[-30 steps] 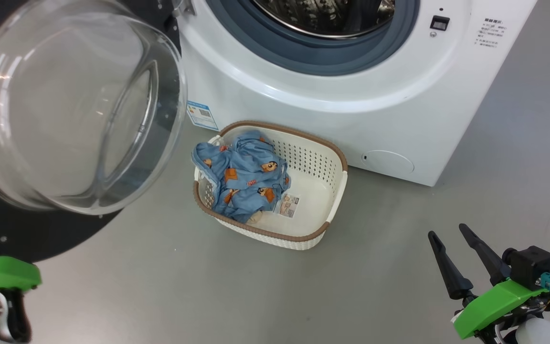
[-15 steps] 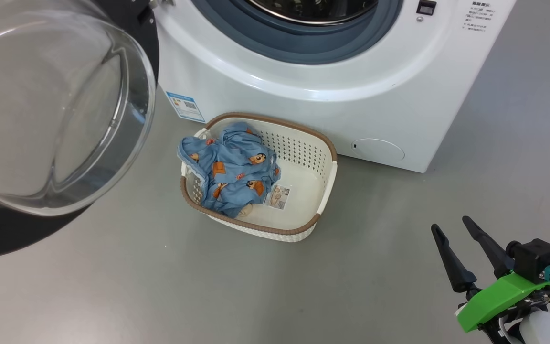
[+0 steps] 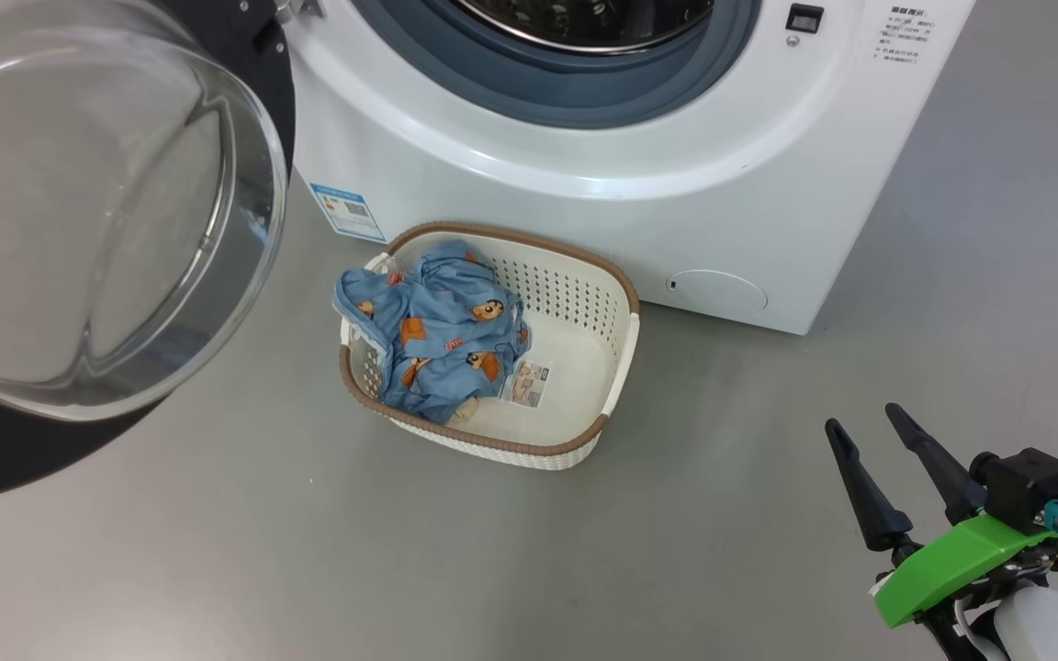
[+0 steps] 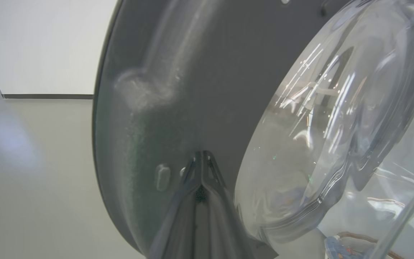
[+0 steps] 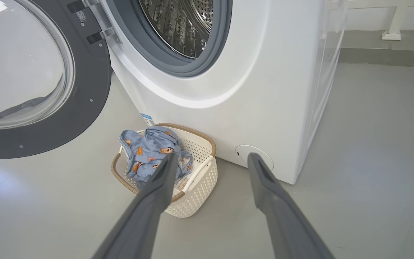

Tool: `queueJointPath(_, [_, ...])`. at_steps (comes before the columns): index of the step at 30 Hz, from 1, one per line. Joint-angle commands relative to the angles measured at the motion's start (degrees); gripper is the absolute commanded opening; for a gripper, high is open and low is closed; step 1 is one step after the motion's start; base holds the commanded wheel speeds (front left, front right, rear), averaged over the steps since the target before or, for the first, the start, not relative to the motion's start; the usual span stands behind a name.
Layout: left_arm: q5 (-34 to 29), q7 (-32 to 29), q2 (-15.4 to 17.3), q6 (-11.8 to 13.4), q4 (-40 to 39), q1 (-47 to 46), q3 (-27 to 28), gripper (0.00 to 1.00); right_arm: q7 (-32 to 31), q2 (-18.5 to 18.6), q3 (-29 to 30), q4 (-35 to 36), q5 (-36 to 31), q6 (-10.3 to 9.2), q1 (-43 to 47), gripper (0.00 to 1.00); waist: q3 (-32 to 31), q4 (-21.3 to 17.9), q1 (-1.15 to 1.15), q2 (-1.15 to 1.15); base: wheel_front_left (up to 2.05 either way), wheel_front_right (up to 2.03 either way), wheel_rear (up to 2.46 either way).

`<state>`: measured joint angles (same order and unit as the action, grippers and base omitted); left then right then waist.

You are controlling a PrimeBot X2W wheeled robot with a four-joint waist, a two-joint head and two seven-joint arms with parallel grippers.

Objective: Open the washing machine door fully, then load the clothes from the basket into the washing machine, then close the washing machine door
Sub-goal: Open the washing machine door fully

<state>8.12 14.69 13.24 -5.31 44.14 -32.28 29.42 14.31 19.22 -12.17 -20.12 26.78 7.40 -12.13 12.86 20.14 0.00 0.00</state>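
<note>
Our left gripper [image 4: 202,157] sits clenched at the open washing machine door [image 4: 178,72]; our right gripper [image 3: 861,417] hangs released, holding nothing.

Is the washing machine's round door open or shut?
Open. The washing machine door stands swung away from the washing machine, and you can see straight into its steel drum.

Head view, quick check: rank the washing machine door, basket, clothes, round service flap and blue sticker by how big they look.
1. washing machine door, though it is nearest the camera and cut off by the frame
2. basket
3. clothes
4. service flap and blue sticker look alike; not ranked
</note>
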Motion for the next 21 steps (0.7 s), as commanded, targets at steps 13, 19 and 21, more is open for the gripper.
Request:
queueJointPath(13, [-0.66, 0.31, -1.74, -2.03, -8.47, 7.24, -0.18, 0.0, 0.69, -0.85, -1.51, 1.02, -0.31, 0.09, 1.39, 1.0, -3.77, 0.09, 0.0, 0.0, 0.0, 0.0, 0.0])
queueJointPath(19, [2.47, 0.31, -4.24, -2.15, -13.5, 12.2, -5.27, 0.98, 0.69, -1.01, -1.33, 1.59, -0.17, 0.09, 1.71, 1.0, -4.49, -1.09, 0.0, 0.0, 0.0, 0.0, 0.0])
queueJointPath(21, [3.54, 0.31, -4.47, -2.16, -15.7, 14.34, -7.44, 1.0, 0.69, -1.08, -0.99, 1.77, -0.21, 0.09, 1.86, 1.0, -4.66, -1.86, 0.0, 0.0, 0.0, 0.0, 0.0])
